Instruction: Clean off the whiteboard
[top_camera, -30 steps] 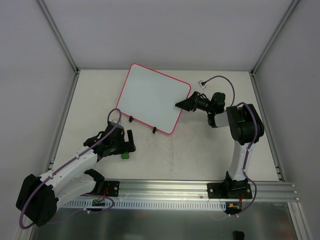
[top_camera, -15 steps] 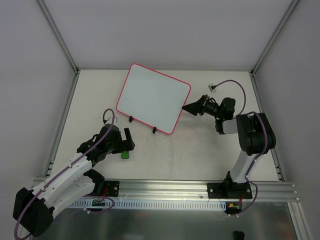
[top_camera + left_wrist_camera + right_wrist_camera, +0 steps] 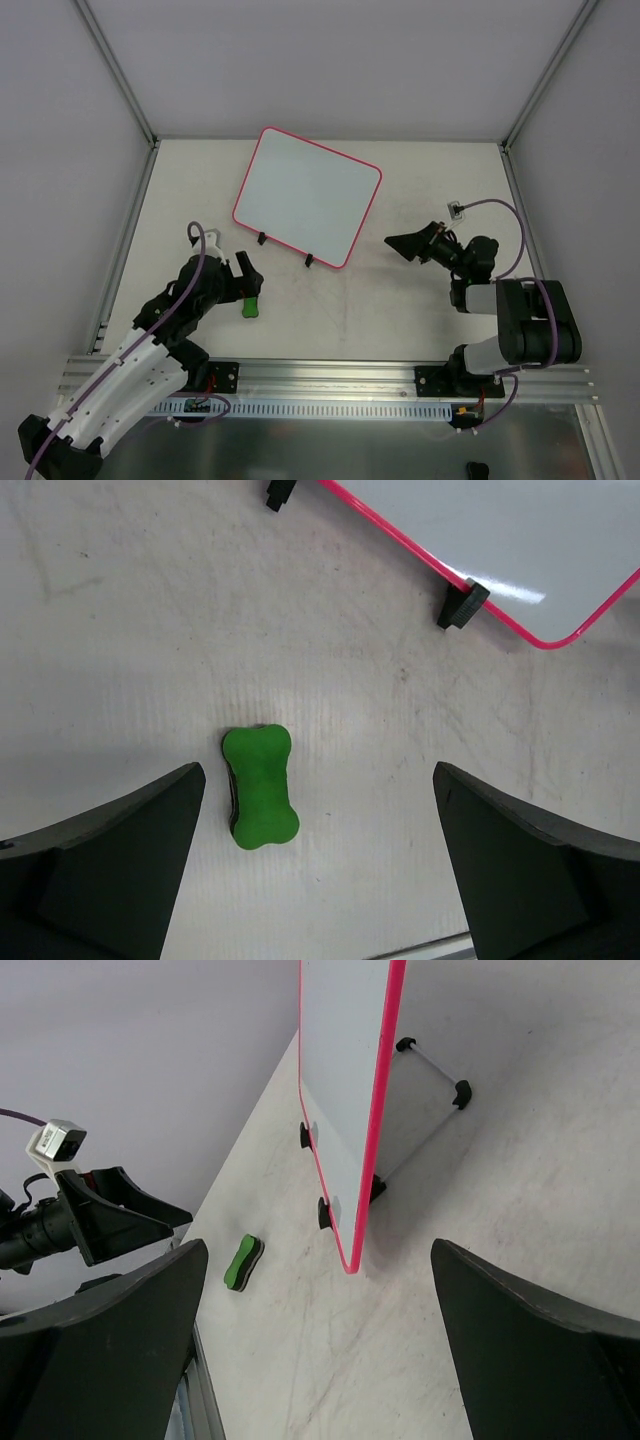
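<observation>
Top external view: the whiteboard (image 3: 305,205) stands propped on its black clip feet (image 3: 309,262) at the far middle of the table (image 3: 400,310), its face blank. The right gripper (image 3: 396,243), jaws spread and empty, sits apart from the board's right edge. The left gripper (image 3: 320,780), also spread wide and holding nothing, hovers over the green bone-shaped eraser (image 3: 260,787), on the near side of the board.

The whiteboard (image 3: 308,210) is a white rectangle with rounded corners and a thin pink-red frame, and its face is plain white. It stands on the far part of the table (image 3: 400,310), a little left of centre, turned so that its right end sits nearer than its left. The right wrist view shows it propped up at a lean on a wire stand behind it, with two black clip feet (image 3: 261,238) on its near edge resting on the tabletop.
</observation>
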You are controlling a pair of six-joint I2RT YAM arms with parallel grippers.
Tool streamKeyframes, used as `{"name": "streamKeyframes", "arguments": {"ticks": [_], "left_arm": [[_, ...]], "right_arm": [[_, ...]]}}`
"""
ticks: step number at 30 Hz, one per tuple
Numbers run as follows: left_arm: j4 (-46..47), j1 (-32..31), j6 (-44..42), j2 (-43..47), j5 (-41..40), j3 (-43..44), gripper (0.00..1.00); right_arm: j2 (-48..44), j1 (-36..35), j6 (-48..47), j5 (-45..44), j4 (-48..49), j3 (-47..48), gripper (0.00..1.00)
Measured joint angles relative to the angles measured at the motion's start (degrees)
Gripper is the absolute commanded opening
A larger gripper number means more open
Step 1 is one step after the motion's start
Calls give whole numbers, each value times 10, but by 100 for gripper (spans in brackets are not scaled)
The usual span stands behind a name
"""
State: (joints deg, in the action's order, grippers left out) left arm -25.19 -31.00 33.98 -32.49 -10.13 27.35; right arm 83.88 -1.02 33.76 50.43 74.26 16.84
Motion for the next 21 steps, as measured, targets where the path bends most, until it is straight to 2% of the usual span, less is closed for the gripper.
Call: {"name": "streamKeyframes", "arguments": {"ticks": [4,7,11,17,21], "left_arm": [[4,0,-9,44,-21,-7,99],[9,0,-16,91,-37,-19,99],[15,0,-23,138,-53,-37,99],[24,0,-33,145,-55,-47,99],[26,0,-34,148,-56,-49,99]], "right_arm": [[-38,3,0,-13,-7,-30,99],[-92,4,-23,-31,-62,-44,99],[-218,5,-96,-76,-233,-49,99],[-410,4,-198,-153,-483,-44,99],[-478,4,-226,-191,-578,-49,99]]}}
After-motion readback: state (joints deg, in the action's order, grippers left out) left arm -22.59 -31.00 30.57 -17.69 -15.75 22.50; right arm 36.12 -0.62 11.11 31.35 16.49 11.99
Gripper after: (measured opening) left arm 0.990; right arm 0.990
